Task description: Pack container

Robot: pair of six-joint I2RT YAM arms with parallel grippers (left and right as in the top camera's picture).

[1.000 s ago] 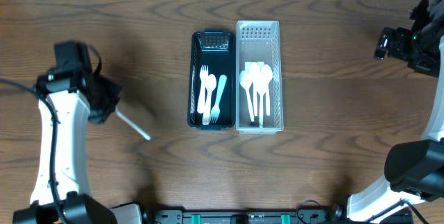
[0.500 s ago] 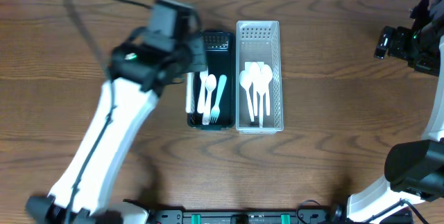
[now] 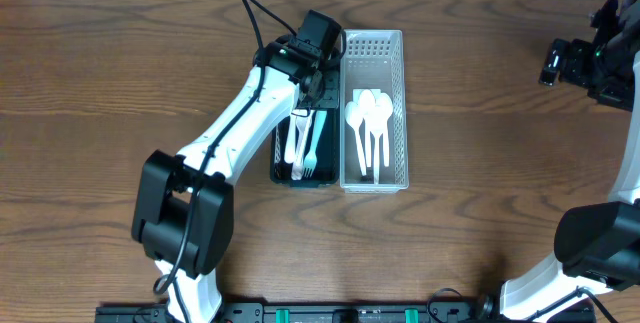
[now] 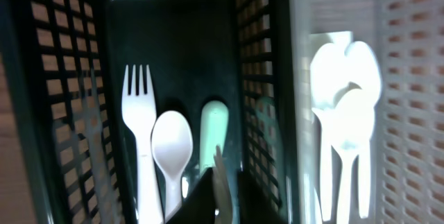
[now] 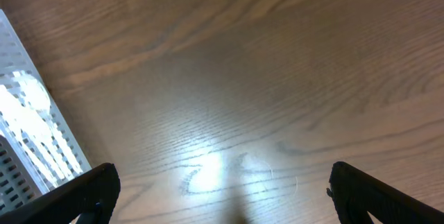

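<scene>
Hovering over the black slotted plastic basket [image 3: 279, 153] near the table's middle, the left gripper [image 4: 218, 207] is seen with a thin white plastic utensil [image 4: 219, 172] between its jaws; whether it is gripped cannot be told. It is judged light and slick, best pinched mid-handle.

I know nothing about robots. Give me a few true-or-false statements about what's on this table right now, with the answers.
1. The white basket holds white spoons. True.
2. The black basket is empty. False: a fork and other cutlery lie in it.
3. The left gripper is above the black basket. True.
4. The right gripper is reaching into the white basket. False: it hangs open over the wooden table, far off to the side.
</scene>
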